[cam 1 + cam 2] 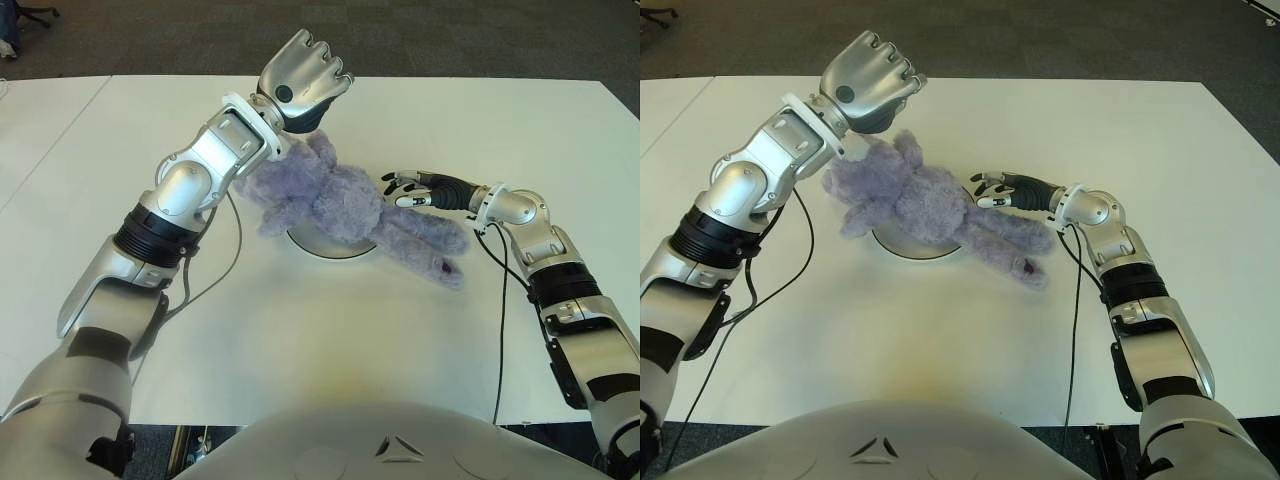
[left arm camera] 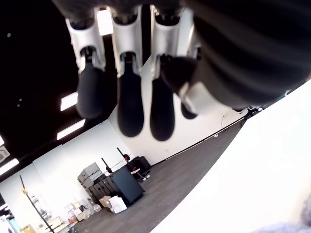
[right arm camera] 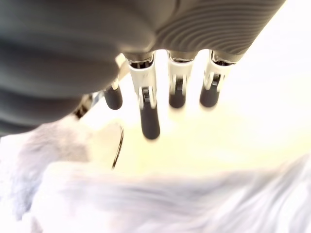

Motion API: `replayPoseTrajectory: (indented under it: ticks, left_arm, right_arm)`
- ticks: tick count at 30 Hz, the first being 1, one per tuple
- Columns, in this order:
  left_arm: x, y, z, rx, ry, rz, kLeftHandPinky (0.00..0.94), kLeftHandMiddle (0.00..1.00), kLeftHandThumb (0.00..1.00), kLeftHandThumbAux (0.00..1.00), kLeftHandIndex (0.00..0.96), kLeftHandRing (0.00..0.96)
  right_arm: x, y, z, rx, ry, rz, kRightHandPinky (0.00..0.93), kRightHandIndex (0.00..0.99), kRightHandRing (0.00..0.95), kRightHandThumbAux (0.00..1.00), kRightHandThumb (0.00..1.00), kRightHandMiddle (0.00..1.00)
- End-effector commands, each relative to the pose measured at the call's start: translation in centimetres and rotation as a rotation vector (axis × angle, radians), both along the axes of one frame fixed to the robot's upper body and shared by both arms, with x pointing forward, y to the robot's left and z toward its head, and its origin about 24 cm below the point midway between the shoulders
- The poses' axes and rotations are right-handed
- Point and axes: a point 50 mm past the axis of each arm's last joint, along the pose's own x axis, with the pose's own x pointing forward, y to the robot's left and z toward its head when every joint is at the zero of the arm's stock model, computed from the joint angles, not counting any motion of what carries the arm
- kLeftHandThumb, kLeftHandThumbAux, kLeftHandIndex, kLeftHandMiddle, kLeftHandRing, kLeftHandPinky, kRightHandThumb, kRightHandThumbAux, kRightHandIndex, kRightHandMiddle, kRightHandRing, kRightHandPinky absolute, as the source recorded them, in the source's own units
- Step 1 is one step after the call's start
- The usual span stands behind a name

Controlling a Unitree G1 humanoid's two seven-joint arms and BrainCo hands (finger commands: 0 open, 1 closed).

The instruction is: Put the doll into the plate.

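Two hands: both show near the plate (image 1: 335, 246), one on either side, and neither holds anything.
Doll's place: the purple doll (image 1: 345, 205) lies across the plate, its trunk over the dish, so that only a sliver of the plate's rim shows under it.
Doll's long axis: it runs slantwise over the plate, head past the rim on the robot's left and far side, legs trailing off the rim on the right and near side onto the white table (image 1: 300, 330).
Left hand: the left hand (image 1: 303, 78) is raised above the table beyond the plate's far-left rim, just above the doll's head, fingers loosely curled with nothing inside; its wrist view shows only bare fingers against the room.
Right hand: the right hand (image 1: 408, 189) sits low, right of the plate, fingers stretched out and spread towards the doll's hip, seemingly just short of the fur.
Nearer hand: the right one, judged best placed for the overhanging legs.
Coming move, as a judgement: the right hand draws back from the doll, leaving it lying as it is.
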Motion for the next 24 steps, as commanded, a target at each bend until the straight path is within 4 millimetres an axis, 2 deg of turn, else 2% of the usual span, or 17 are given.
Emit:
replayPoseTrajectory:
  ticks: [1,5,13,24]
  left_arm:
    - [0.3,-0.2,-0.2,0.003,-0.017,0.000,0.847,0.773,0.700,0.696,0.415,0.809]
    - [0.5,-0.3,-0.4,0.001,-0.032,0.004,0.844,0.773,0.691,0.697,0.411,0.809]
    - [0.8,-0.3,-0.5,0.007,-0.037,0.025,0.846,0.771,0.687,0.700,0.409,0.811]
    - [0.8,-0.3,-0.7,0.004,-0.044,0.037,0.845,0.768,0.684,0.702,0.409,0.811]
  right_arm:
    - [0.7,0.3,1.4,0.037,-0.051,0.003,0.000,0.000,0.000,0.289,0.082,0.000]
    - [1.1,0.2,2.6,0.048,-0.075,0.004,0.000,0.000,0.000,0.284,0.069,0.000]
    - [1.8,-0.2,3.2,0.035,-0.074,-0.005,0.000,0.000,0.000,0.265,0.085,0.000]
    - [3.2,-1.3,1.6,0.013,-0.016,-0.058,0.000,0.000,0.000,0.208,0.093,0.000]
